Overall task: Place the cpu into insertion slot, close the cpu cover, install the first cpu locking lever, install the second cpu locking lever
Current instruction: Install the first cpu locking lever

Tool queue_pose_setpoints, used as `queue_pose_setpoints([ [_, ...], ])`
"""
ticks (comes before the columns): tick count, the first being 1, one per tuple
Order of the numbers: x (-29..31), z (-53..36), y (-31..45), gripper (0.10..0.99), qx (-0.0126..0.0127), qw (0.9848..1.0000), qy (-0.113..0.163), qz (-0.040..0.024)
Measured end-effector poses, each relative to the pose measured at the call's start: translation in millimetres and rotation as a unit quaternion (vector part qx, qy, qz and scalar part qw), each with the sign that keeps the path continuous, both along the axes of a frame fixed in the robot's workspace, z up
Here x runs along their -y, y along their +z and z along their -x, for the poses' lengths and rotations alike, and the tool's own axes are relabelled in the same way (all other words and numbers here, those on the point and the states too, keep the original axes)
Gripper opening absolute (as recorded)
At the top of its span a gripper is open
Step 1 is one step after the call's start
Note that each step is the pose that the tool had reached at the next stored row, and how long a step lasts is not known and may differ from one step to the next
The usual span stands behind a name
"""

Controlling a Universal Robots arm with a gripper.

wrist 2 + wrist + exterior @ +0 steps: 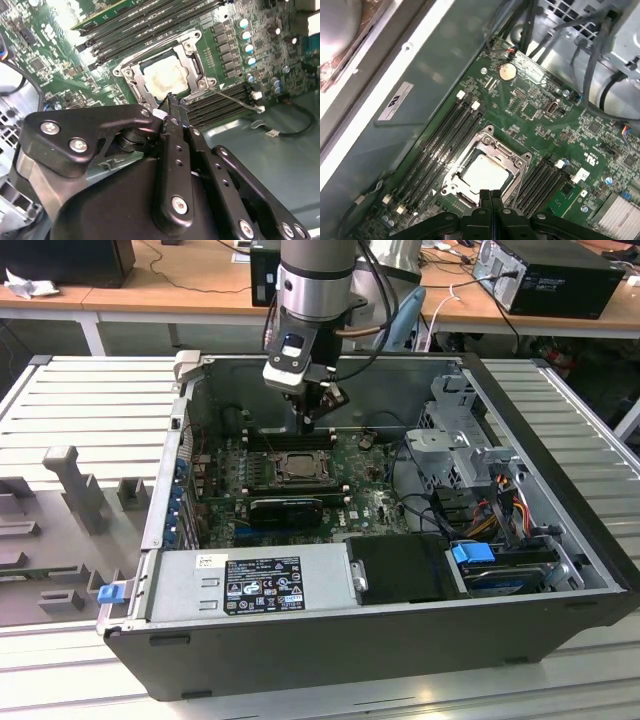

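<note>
Robotics lab, wooden desks (190, 282), cabled computers (555, 275)

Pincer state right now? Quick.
Pincer: closed, holding nothing, tips by the cpu cover.

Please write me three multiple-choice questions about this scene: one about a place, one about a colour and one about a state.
1. Where is the cpu?
A beside the case
B under the cover
C on the drive cage

2. What colour is the board around it?
A red
B white
C green

3. How does the cover stand?
A down flat
B upright
C taken off

Answers:
1 B: the cpu's pale face shows through the cover's window.
2 C: green shows on all sides in both wrist views.
3 A: the cover's frame lies level over the cpu.
</note>
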State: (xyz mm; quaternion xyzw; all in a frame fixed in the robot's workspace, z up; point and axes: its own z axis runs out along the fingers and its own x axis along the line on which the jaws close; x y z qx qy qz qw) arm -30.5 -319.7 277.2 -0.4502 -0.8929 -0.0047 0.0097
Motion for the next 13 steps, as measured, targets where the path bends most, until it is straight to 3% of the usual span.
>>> queue_pose_setpoints([
  [5, 0.0, 0.0, -0.1, 0.106, 0.0000, 0.9985, 0.054, 0.0000],
  [13, 0.0, 0.0, -0.1, 0.106, 0.0000, 0.9956, 0.094, 0.0000],
])
